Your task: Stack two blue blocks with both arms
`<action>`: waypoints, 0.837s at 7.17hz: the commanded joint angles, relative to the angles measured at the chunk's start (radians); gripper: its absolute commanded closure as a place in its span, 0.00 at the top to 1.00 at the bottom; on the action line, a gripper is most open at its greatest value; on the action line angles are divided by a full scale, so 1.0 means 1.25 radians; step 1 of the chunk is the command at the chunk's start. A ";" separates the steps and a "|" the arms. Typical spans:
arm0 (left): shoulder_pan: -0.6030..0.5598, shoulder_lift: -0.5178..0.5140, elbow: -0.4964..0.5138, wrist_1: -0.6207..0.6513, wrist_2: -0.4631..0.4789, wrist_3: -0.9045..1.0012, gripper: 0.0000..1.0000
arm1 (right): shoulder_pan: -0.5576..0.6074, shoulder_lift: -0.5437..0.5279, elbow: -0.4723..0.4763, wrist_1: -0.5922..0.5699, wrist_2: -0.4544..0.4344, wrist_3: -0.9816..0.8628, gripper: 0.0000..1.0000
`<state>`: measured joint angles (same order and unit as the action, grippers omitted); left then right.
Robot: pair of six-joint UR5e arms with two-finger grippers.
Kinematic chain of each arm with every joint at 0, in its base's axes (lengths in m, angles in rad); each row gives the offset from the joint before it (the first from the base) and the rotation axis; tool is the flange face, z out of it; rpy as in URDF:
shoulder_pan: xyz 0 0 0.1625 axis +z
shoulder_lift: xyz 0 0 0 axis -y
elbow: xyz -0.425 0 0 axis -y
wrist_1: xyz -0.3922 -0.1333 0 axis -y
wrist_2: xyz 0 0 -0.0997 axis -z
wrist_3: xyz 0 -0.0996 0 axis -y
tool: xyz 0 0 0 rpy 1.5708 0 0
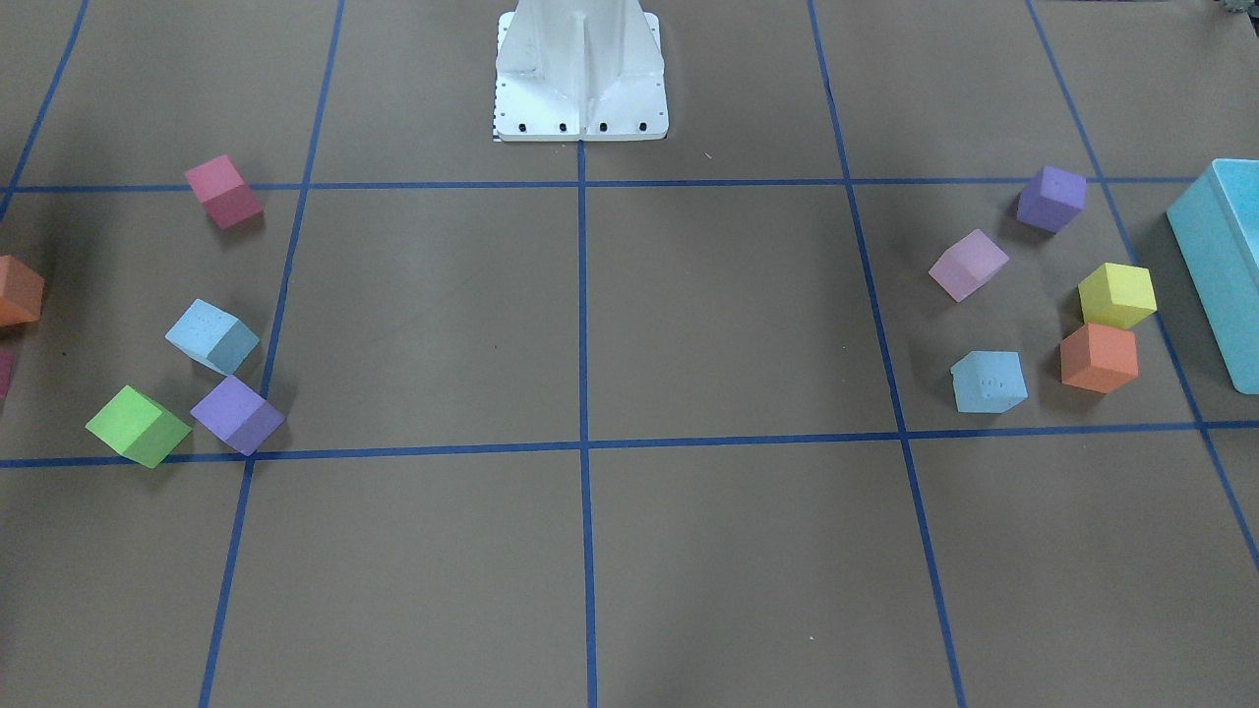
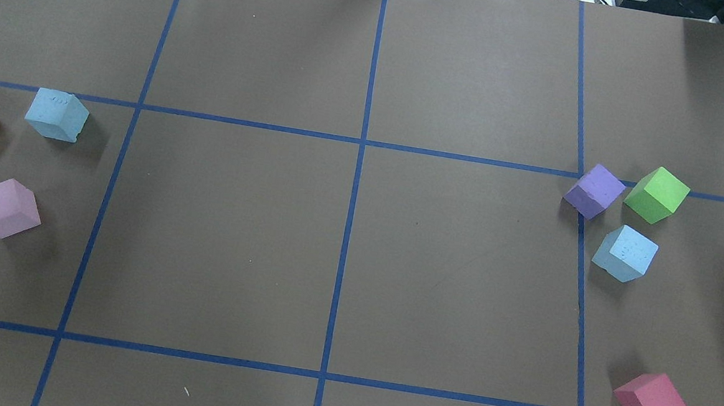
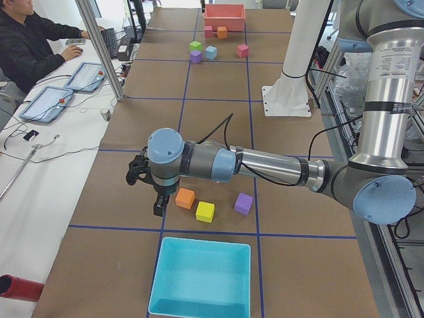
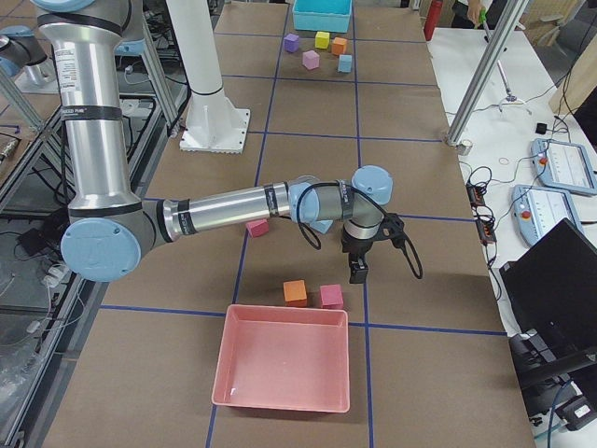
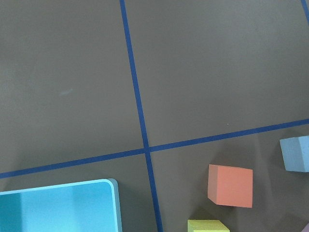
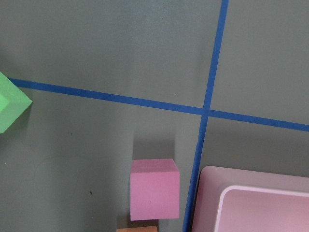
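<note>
In the exterior left view, the turquoise bin [image 3: 199, 306] sits nearest you. Past it the left claw [image 3: 158, 207] hangs over the desk [image 3: 218, 99] near an orange cube [image 3: 185, 197]; you cannot tell its opening. One blue block [image 2: 57, 115] lies by that cube. Far off, the other blue block [image 3: 211, 52] rests beside a purple cube [image 3: 195, 57], apart from the right claw [image 4: 358, 273], whose opening is likewise unclear.

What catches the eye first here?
Bright foam cubes sit in two clusters at the ends of a brown table, taped into a blue grid. The left arm hangs by a turquoise bin, the right arm by a pink bin. The left blue block and right blue block lie far apart.
</note>
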<state>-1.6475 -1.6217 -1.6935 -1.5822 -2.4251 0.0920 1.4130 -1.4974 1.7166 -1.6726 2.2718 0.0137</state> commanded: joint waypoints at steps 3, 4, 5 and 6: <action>0.000 0.000 0.000 -0.001 0.004 0.001 1.00 | -0.001 0.015 -0.006 0.018 -0.009 -0.011 1.00; 0.000 0.000 -0.011 -0.002 0.005 0.005 1.00 | 0.000 0.010 0.018 0.033 0.005 -0.017 1.00; 0.000 0.000 -0.017 -0.002 0.006 0.005 1.00 | 0.000 0.004 0.054 0.068 -0.001 -0.012 1.00; 0.000 -0.001 -0.017 -0.001 0.008 0.005 1.00 | -0.001 0.003 0.049 0.069 0.011 -0.006 1.00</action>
<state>-1.6475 -1.6217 -1.7105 -1.5840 -2.4178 0.0975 1.4123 -1.4897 1.7637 -1.6048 2.2744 -0.0010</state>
